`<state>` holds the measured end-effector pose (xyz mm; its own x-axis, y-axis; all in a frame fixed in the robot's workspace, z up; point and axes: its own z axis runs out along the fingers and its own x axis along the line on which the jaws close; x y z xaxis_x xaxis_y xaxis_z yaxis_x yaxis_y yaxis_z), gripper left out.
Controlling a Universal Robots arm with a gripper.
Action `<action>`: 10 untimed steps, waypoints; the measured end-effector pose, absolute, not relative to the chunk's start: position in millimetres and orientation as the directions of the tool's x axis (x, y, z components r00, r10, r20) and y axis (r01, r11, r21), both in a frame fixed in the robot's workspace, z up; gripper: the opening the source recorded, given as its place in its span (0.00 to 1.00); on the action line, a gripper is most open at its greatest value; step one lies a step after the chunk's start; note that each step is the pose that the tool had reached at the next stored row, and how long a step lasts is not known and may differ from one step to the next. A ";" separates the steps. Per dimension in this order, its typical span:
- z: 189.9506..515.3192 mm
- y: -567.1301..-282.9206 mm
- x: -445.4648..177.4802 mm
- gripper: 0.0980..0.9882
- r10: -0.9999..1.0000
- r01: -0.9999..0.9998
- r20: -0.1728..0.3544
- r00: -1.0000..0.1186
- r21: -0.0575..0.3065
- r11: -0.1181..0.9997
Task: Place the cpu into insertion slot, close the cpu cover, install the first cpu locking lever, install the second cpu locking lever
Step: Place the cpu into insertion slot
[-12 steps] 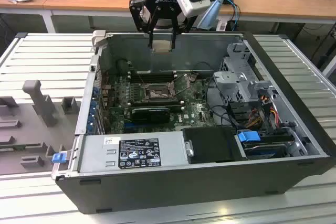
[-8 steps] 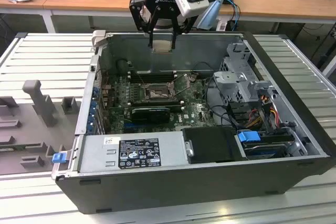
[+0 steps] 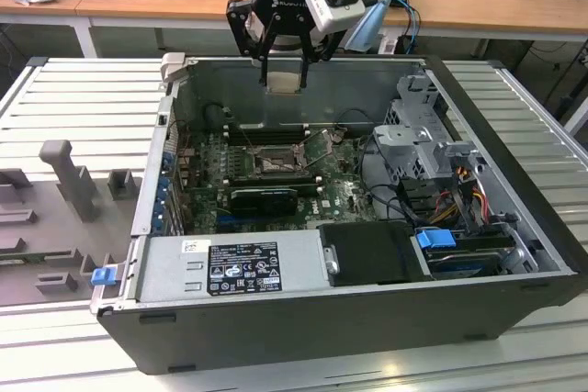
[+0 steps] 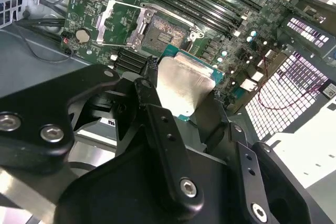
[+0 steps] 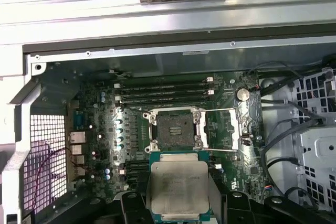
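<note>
My gripper hangs above the inside of the open computer case, shut on the cpu, a pale silvery square chip. In both wrist views the cpu sits flat between the black fingers, well above the motherboard. The insertion slot lies bare below it, dark-centred with a silver rim. The cpu cover is swung open beside the slot, with green board showing through its cut-out.
Long black memory slots run beside the socket, and a black expansion card lies on its near side. A power supply fills the case front and a drive cage the exterior view's right. Grey fixtures stand outside at the left.
</note>
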<state>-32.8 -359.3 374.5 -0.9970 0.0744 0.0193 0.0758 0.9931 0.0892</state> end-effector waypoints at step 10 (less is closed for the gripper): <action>374.5 -359.3 -32.8 0.48 0.155 0.156 0.019 -0.988 0.089 0.984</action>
